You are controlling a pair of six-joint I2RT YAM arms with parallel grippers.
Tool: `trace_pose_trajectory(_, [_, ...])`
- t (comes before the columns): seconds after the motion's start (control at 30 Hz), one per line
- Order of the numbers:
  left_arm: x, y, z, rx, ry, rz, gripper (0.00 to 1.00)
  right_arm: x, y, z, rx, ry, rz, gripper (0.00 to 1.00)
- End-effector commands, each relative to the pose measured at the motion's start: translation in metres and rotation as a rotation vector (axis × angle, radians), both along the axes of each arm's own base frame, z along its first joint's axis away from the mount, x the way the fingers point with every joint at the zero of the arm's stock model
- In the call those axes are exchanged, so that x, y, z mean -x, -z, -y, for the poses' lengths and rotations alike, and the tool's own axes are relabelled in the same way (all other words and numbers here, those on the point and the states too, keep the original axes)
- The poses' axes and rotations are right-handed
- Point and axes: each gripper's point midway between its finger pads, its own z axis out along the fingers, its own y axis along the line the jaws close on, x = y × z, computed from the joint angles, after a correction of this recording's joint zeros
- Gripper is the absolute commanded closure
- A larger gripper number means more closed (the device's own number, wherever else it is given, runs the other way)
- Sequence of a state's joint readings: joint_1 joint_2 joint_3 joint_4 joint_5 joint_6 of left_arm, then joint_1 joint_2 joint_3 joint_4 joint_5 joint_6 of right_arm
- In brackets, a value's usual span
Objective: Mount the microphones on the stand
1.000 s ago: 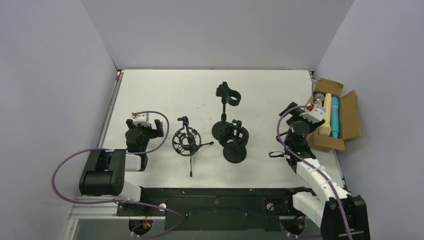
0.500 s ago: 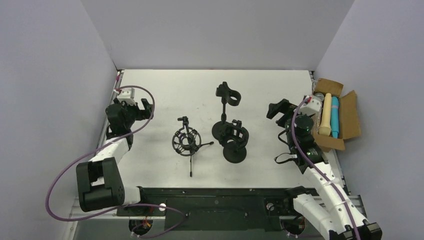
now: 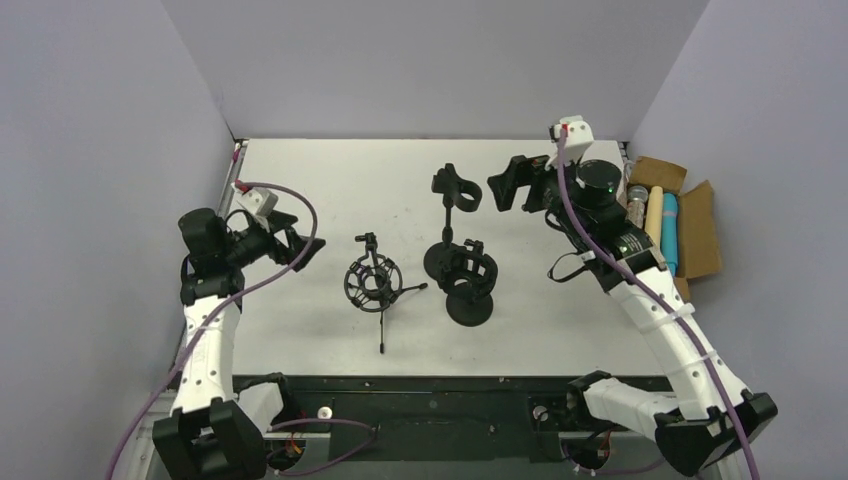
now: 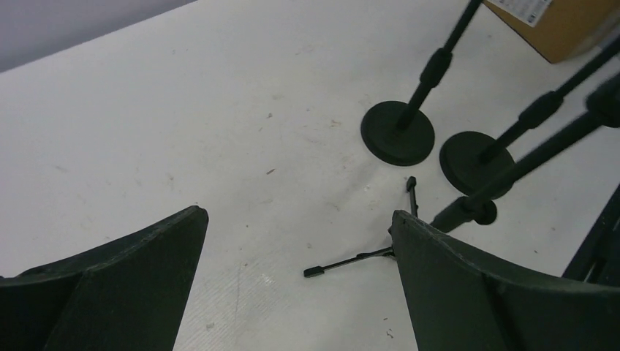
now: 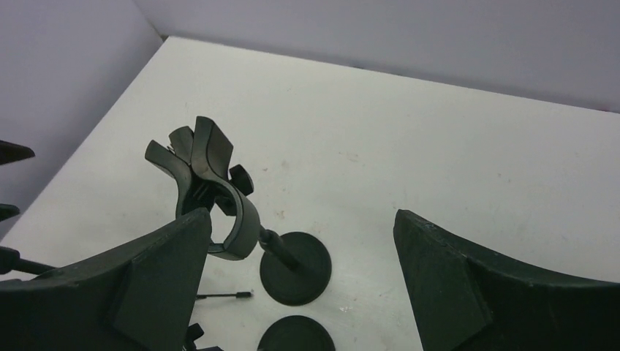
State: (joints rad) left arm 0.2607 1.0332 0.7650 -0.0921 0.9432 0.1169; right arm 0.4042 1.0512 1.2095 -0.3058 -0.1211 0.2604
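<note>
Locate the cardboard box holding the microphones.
In the top view, the cardboard box sits at the table's right edge beside the right wall, just right of the right arm; a cream microphone and a teal microphone lie inside it.

L arm (image 3: 205, 340) upright, L jaws wide, empty; R arm (image 3: 665, 325) outstretched, R jaws wide, empty.

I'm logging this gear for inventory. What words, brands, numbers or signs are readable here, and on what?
No text can be read.
White label on the cardboard box, left wrist view: print too small, and cut off by the frame.
Microphones in the box and stands: no marking visible.
</note>
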Motion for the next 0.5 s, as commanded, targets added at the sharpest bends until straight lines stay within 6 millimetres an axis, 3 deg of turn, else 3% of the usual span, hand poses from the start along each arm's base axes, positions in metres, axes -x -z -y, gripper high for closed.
trace_pose_trajectory(0.0, [0.048, -0.021, 0.028, -0.022, 0.233, 0.114, 0.04, 0.008, 0.003, -0.032, 0.117, -0.198, -0.027, 0.10])
trace_pose_trajectory(0.23, [0.080, -0.010, 0.041, -0.038, 0.303, 0.128, 0.04, 0.007, -0.001, -0.057, 0.183, -0.295, -0.027, 0.09])
trace_pose_trajectory(0.47, [0.113, 0.026, 0.052, -0.145, 0.393, 0.134, 0.04, 0.007, 0.007, -0.081, 0.211, -0.377, -0.048, 0.09])
